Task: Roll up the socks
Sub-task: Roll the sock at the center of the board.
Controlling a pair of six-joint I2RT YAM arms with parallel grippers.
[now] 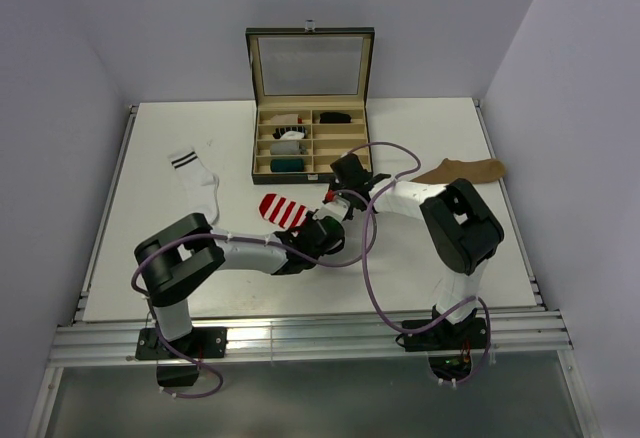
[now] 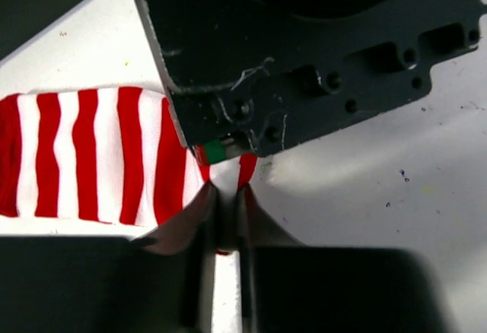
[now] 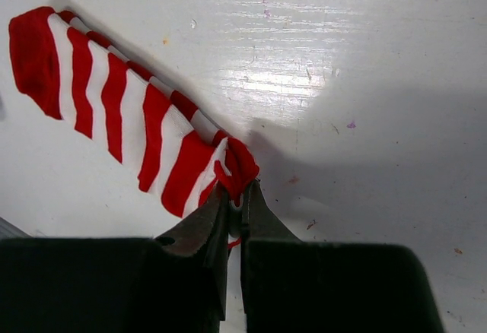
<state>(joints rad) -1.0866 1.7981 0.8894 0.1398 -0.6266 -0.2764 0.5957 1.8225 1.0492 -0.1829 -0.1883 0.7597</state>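
The red-and-white striped sock (image 1: 282, 210) lies flat at the table's middle. Both grippers pinch its right end. My left gripper (image 1: 320, 220) is shut on the sock's edge (image 2: 226, 177), with the striped body (image 2: 91, 158) stretching left. My right gripper (image 1: 334, 198) is shut on a bunched red corner (image 3: 242, 167); the sock's body (image 3: 114, 97) runs up and left from there. The right gripper's black body (image 2: 304, 59) fills the top of the left wrist view. The white sock with dark cuff stripes (image 1: 195, 179) lies at the left. The tan-brown sock (image 1: 462, 170) lies at the right.
An open compartment box (image 1: 310, 168) with a glass lid stands at the back middle and holds small rolled bundles (image 1: 288, 146). A purple cable (image 1: 372, 248) loops over the table between the arms. White walls enclose the table on three sides.
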